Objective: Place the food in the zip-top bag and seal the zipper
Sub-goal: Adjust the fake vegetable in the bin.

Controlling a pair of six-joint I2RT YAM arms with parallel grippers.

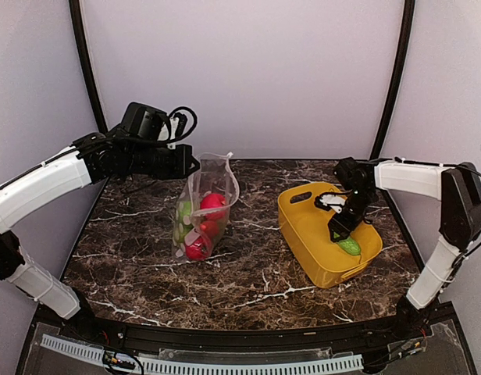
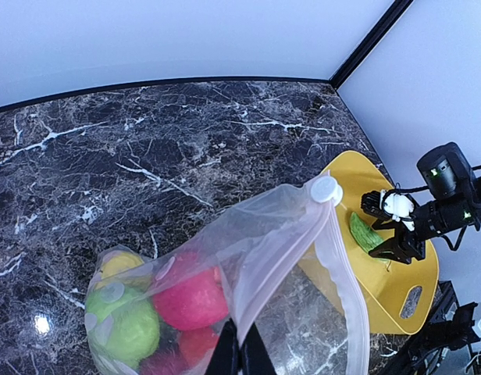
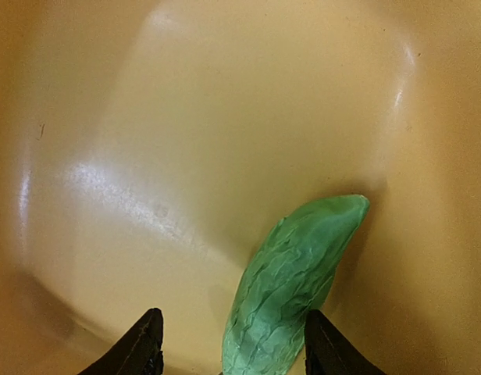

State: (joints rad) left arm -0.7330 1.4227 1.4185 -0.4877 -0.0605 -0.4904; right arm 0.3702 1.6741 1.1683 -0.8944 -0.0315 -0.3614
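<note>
The clear zip-top bag point(image 1: 217, 183) stands on the table left of centre. My left gripper point(image 1: 186, 166) is shut on its upper edge and holds it up. In the left wrist view my left gripper point(image 2: 240, 353) pinches the bag point(image 2: 272, 234). The pinkish zipper point(image 2: 342, 273) hangs open to the right. Red point(image 2: 190, 298), green point(image 2: 130, 328) and yellow point(image 2: 119, 264) food lies inside. My right gripper point(image 1: 340, 229) is open down in the yellow tub point(image 1: 307, 226). Its jaws point(image 3: 231, 337) stand either side of a green vegetable piece point(image 3: 295, 277).
The yellow tub point(image 2: 381, 285) sits right of the bag on the dark marble table point(image 1: 248, 273). Its handle slot point(image 1: 303, 197) faces the back. Grey walls and black frame posts close in the back and both sides.
</note>
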